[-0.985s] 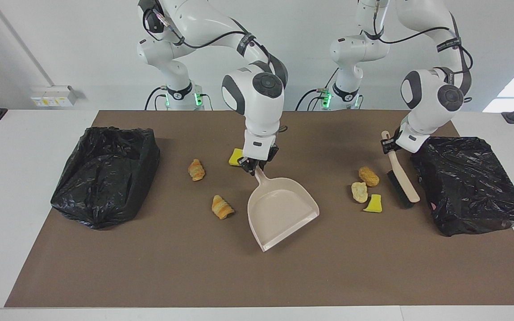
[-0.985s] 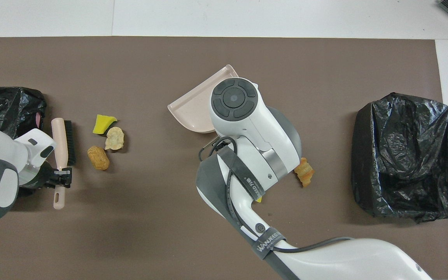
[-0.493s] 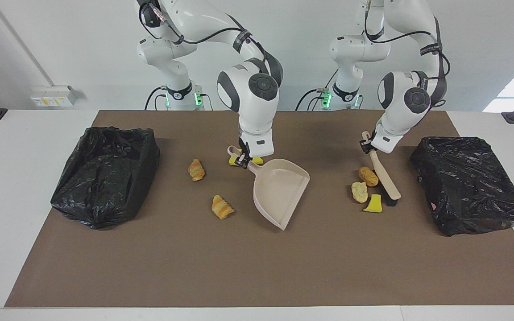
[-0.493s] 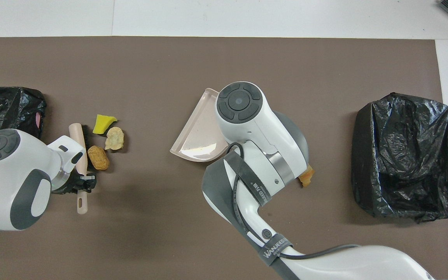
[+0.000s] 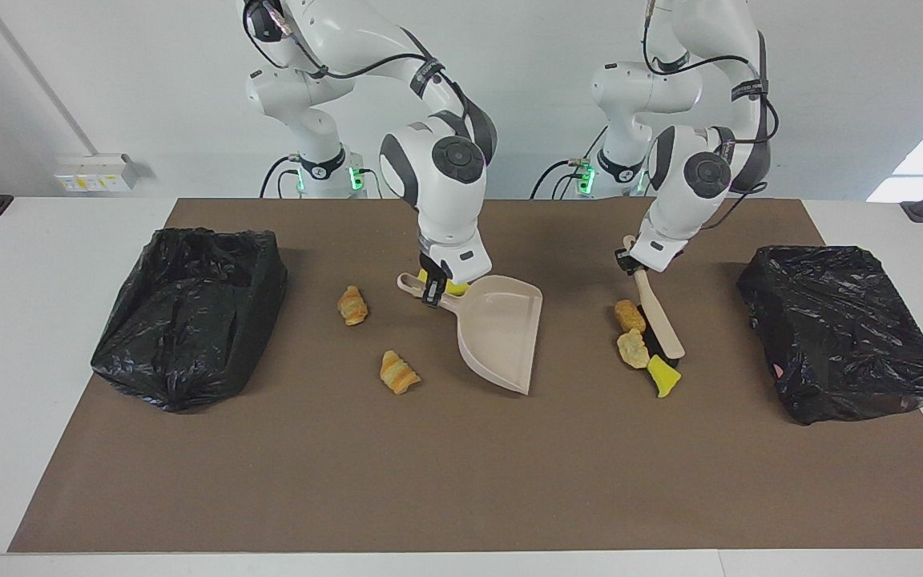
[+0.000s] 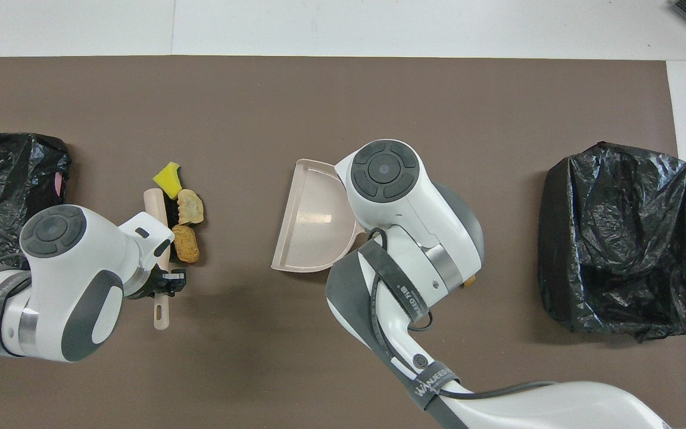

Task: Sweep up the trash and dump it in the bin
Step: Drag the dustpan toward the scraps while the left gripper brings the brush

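Legible text: the word "WANJEED" in white capitals on a dark cable strap [image 6: 429,387] wrapped around the right arm's forearm, seen in the overhead view. A second dark strap [image 6: 399,290], higher on the same arm and nearer the dustpan [image 6: 310,232], carries white printing too small to read. No other readable labels, numbers or signs.

Trash [image 5: 635,336] between brush [image 5: 657,316] and dustpan [image 5: 500,335]
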`<action>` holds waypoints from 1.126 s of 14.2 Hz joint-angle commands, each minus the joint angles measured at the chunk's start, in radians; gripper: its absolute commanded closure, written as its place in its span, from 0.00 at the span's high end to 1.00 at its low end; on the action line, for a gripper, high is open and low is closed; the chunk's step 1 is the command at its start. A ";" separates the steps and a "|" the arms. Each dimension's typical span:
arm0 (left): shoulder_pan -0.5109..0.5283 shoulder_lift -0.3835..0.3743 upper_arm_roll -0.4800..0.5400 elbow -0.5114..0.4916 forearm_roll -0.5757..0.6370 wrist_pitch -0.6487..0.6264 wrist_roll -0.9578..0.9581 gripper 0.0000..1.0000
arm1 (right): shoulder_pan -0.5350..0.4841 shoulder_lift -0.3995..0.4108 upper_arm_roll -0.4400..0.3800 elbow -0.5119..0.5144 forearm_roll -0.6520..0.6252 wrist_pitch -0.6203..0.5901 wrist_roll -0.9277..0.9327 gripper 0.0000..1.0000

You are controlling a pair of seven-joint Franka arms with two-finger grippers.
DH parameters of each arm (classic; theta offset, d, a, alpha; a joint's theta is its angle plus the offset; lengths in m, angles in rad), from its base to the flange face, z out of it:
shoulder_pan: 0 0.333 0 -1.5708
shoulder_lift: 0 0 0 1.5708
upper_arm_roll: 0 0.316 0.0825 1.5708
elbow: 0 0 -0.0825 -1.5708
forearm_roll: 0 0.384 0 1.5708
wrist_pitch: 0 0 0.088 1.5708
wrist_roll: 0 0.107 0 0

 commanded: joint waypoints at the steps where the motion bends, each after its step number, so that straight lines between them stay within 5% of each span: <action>1: -0.050 -0.007 0.012 -0.027 -0.037 0.047 -0.010 0.00 | -0.010 -0.024 0.010 -0.075 -0.047 0.084 -0.075 0.00; 16: -0.404 0.033 0.010 0.072 -0.255 0.101 -0.075 0.00 | -0.002 -0.010 0.010 -0.130 -0.080 0.232 -0.257 0.00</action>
